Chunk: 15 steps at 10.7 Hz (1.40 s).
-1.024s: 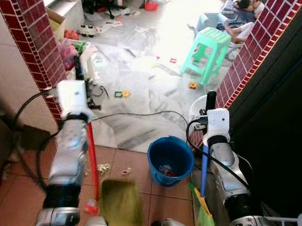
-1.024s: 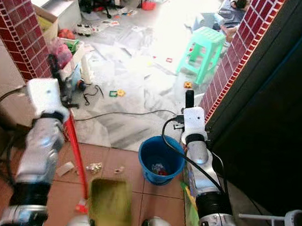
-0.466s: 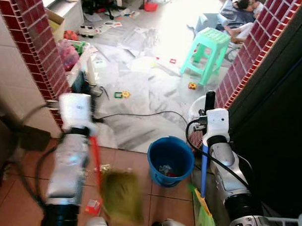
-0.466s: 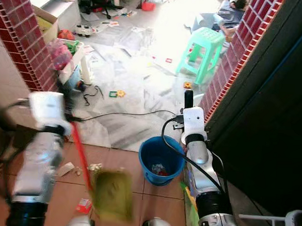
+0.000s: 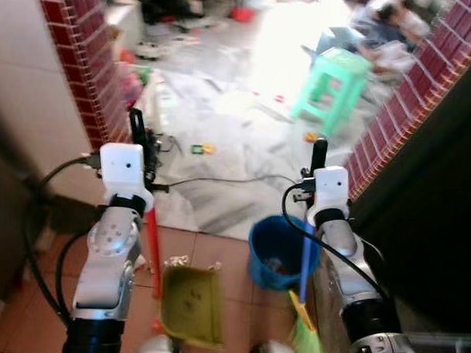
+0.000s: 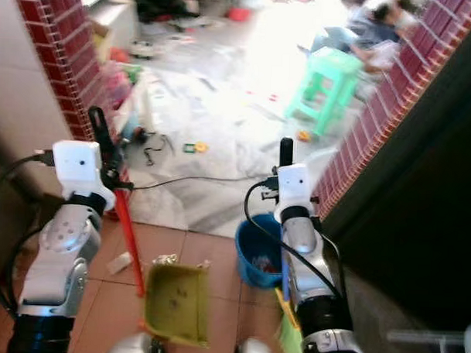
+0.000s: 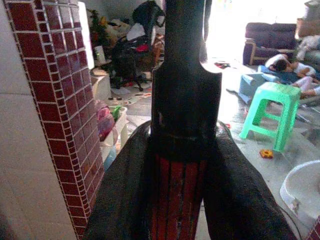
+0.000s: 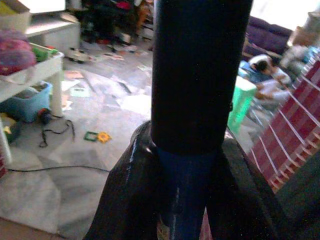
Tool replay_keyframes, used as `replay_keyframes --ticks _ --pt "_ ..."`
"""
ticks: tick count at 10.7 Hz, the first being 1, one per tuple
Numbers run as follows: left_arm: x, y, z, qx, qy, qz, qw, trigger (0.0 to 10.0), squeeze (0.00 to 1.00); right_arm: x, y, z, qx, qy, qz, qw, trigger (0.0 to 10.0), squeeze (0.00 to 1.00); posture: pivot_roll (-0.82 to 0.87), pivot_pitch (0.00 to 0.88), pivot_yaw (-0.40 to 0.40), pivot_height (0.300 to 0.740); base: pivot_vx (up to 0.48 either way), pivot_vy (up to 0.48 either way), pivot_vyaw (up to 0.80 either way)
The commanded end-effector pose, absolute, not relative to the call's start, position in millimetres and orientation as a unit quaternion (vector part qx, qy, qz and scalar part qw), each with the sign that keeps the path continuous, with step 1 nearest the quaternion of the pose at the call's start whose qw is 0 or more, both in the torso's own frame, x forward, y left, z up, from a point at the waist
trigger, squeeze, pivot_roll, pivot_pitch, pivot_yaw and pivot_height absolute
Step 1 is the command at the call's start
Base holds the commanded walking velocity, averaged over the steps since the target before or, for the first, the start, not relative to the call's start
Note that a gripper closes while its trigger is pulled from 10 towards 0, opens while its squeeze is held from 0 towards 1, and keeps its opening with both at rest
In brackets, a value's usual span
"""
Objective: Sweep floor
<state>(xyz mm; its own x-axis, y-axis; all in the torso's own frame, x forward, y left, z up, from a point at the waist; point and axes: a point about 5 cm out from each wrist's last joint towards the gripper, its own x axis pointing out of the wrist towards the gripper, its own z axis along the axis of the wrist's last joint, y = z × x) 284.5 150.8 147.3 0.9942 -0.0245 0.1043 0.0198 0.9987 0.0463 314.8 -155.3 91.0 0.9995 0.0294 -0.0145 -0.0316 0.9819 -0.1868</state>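
The left gripper (image 7: 182, 170) was closed around the red handle (image 5: 152, 247) of a dustpan, whose yellow-green pan (image 5: 191, 305) rested on the terracotta floor tiles (image 5: 217, 257) between the two arms. The right gripper (image 8: 200, 175) clasped the blue broom handle (image 5: 304, 260), its green bristles (image 5: 307, 338) down near the robot's right side. Just left of that handle stood a blue bucket (image 5: 276, 240) with bits of rubbish inside. A few scraps of litter (image 5: 174, 261) lay on the tiles just beyond the pan. Farther off, a black cable (image 5: 220, 178) crossed the marble floor, with small toys (image 5: 199, 149) and a green stool (image 5: 339, 79) beyond.
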Motion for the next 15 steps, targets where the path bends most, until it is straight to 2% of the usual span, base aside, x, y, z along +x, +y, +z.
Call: replay_keyframes --ticks 1,8,10,12,15 --pt "284 144 161 0.011 -0.084 -0.023 0.996 10.0 0.0 318 -159 95 -0.098 0.002 0.011 0.995 10.0 0.0 0.0 0.041 -0.068 0.74 0.0 0.48 0.0" --pt "289 151 172 0.034 -0.1 -0.011 0.994 10.0 0.0 322 -155 95 -0.097 0.0 0.024 0.995 10.0 0.0 0.01 0.027 -0.071 0.74 0.0 0.448 0.0" --pt "289 158 173 0.064 -0.116 0.019 0.991 10.0 0.0 323 -154 96 -0.095 -0.002 0.026 0.995 10.0 0.0 0.01 0.028 -0.071 0.74 0.0 0.0 0.0" --pt "292 178 168 0.086 -0.103 0.065 0.989 10.0 0.0 323 -154 96 -0.096 -0.003 0.024 0.995 10.0 0.0 0.01 0.033 -0.072 0.74 0.0 0.0 0.0" --pt "296 174 159 0.107 -0.104 0.052 0.987 10.0 0.0 323 -154 96 -0.095 -0.004 0.025 0.995 10.0 0.0 0.0 0.034 -0.072 0.74 0.0 0.0 0.0"
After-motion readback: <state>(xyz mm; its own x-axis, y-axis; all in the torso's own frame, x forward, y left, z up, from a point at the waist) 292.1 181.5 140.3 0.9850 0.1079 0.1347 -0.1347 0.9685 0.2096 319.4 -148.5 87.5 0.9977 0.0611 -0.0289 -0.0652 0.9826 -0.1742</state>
